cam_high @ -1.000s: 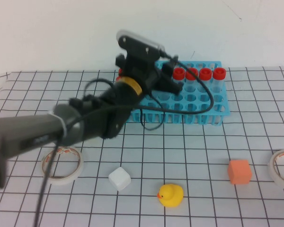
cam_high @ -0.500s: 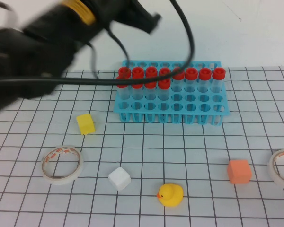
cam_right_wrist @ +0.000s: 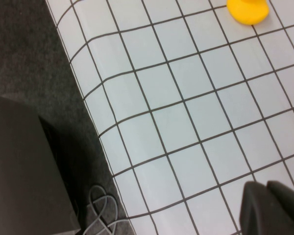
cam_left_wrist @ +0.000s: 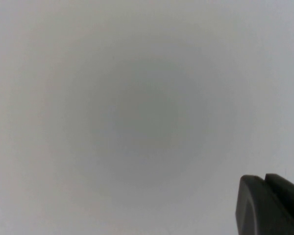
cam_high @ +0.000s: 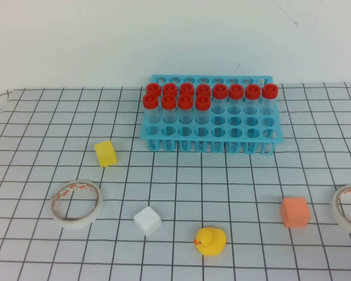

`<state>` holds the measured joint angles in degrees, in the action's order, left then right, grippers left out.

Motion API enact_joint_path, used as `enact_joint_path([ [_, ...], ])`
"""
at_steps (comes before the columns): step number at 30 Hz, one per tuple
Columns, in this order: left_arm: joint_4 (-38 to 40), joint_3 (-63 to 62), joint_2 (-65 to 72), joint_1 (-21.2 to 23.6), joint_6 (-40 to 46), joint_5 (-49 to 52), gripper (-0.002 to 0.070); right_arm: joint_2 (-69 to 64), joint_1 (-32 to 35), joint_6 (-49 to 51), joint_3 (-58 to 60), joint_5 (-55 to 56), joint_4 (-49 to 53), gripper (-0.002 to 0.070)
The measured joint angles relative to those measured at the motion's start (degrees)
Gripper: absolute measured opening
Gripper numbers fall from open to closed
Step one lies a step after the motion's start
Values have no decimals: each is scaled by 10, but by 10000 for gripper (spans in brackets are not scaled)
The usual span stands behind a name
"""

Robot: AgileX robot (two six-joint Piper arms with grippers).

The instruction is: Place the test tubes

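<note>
Now twelve red-capped test tubes (cam_high: 220,92) stand upright toward the back of the blue rack (cam_high: 222,144), so my left claw (cam_left_wrist: 272,205), pressed together on nothing, hangs off-scene, while my right claw (cam_right_wrist: 274,208), likewise pressed together, idles parked over the bench (cam_right_wrist: 186,98) edge.

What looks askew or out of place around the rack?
Nothing stands out. The twelve test tubes stand upright in the blue rack. Left end effector, shut, faces a blank wall; right end effector, shut, hangs over the grid mat near its edge.
</note>
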<state>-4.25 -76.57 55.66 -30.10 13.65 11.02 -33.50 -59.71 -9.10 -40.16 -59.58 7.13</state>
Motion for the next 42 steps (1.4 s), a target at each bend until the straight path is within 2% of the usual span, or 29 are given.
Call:
enact_joint_path([
  [7, 0, 0, -34, 0, -1, 143, 0, 0, 0, 0, 0, 0, 0, -1],
  [12, 0, 0, -33, 0, -1, 207, 0, 0, 0, 0, 0, 0, 0, -1],
  [20, -7, 12, -40, 0, -1, 255, 0, 0, 0, 0, 0, 0, 0, -1],
  [25, -7, 90, -121, 14, -2, 251, -1, 0, 0, 0, 0, 0, 0, -1],
  [29, 8, 204, -223, 45, -4, 205, -1, 0, 0, 0, 0, 0, 0, -1],
  [36, 69, 469, -422, 133, -17, 49, -1, 0, 0, 0, 0, 0, 0, -1],
  [42, 107, 597, -509, 218, -77, 10, -1, 0, 0, 0, 0, 0, 0, -1],
])
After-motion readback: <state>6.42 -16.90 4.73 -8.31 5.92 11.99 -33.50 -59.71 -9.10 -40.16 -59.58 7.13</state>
